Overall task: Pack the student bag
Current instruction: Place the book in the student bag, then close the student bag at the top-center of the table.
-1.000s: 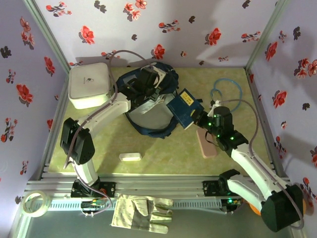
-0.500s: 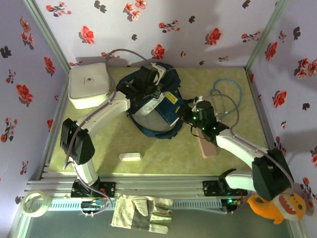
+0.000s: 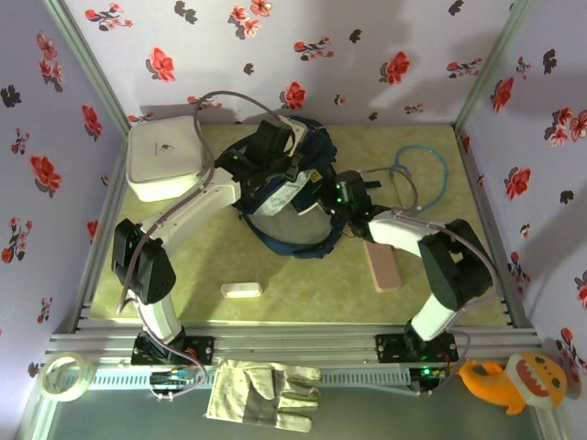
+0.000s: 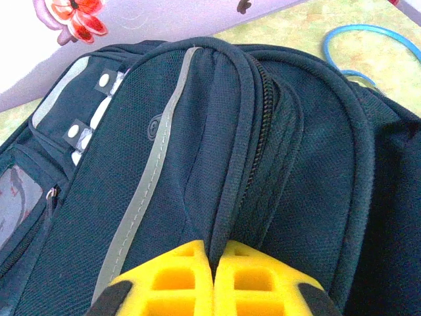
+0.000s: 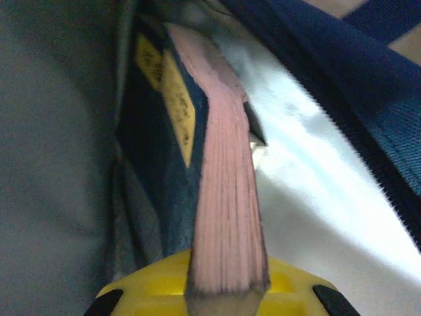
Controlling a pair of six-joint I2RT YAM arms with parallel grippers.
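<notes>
The large dark navy fabric backpack (image 3: 292, 246) is lying open-mouthed mid-table on the yellow-green mat (image 3: 275, 284). The left gripper (image 4: 212, 263) is pinching its top fabric, jaws together. The right gripper (image 5: 227, 286) is clamping a blue-covered, pink-edged book (image 5: 227, 197) inside the bag's opening.

The overhead scene was lit softly and evenly, with faint shadows cast on the flowered wall (image 3: 367, 37) behind the student bag (image 3: 275, 218). Left of the bag, the white box (image 3: 165, 158) was slightly washed out. Close up, the bag's mesh was rendered sharply. Inside the bag, the book (image 5: 227, 217) was heavily blurred, and the pale lining (image 5: 309, 197) beside it was overexposed.
</notes>
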